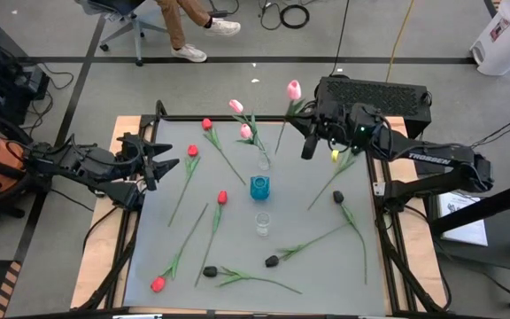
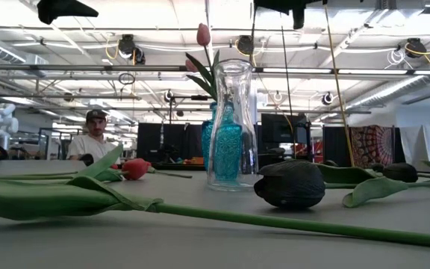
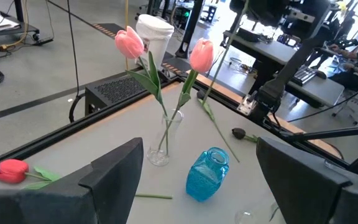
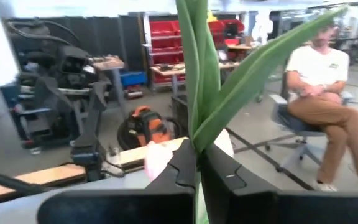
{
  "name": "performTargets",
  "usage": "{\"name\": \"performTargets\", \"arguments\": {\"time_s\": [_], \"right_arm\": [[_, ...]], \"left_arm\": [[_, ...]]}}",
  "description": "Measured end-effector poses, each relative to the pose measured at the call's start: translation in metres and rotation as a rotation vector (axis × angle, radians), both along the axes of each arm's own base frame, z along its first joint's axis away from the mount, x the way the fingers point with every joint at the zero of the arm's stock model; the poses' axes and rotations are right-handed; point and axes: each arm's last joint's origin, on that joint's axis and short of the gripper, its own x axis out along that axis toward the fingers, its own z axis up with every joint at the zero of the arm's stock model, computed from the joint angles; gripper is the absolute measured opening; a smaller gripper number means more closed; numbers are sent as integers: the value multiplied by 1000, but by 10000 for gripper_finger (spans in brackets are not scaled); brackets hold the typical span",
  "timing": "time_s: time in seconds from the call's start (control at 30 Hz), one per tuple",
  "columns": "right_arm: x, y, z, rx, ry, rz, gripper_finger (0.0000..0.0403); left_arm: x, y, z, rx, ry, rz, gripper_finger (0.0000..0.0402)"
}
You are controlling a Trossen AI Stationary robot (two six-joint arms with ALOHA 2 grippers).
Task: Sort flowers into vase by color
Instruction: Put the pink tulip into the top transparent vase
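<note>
1. The right gripper (image 1: 309, 147) pinches a pink tulip (image 1: 294, 89) by its thin stem, near the clear vase (image 1: 264, 161).
2. Light, floppy; grip mid-stem, never the head.
3. The left gripper (image 1: 151, 161) waits with fingers wide at the table's left edge.

Two pink tulips (image 1: 241, 119) upright in clear vase (image 1: 264, 161), third pink tulip (image 1: 294, 89) gripped in right tool (image 1: 308, 146), red tulips (image 1: 193, 151) and black tulips (image 1: 337, 197) lying scattered on tabletop (image 1: 326, 266)

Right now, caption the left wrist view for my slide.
Two pink tulips in a clear vase, beside an empty blue vase.
</note>
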Motion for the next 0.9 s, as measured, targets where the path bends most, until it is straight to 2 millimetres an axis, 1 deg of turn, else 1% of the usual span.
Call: {"name": "performTargets", "arguments": {"time_s": [0.13,0.6,0.7,0.9], "right_arm": [[4,-5,-2,-3,-7,25,0],[12,-23,-11,-1,3,-24,0],[16,-27,-15,1,14,-10,0],[21,-30,-18,2,5,6,0]], "left_arm": [[0,0,0,0,0,0,319],[0,0,0,0,0,0,319],[0,0,0,0,0,0,319],[0,0,0,0,0,0,319]]}}
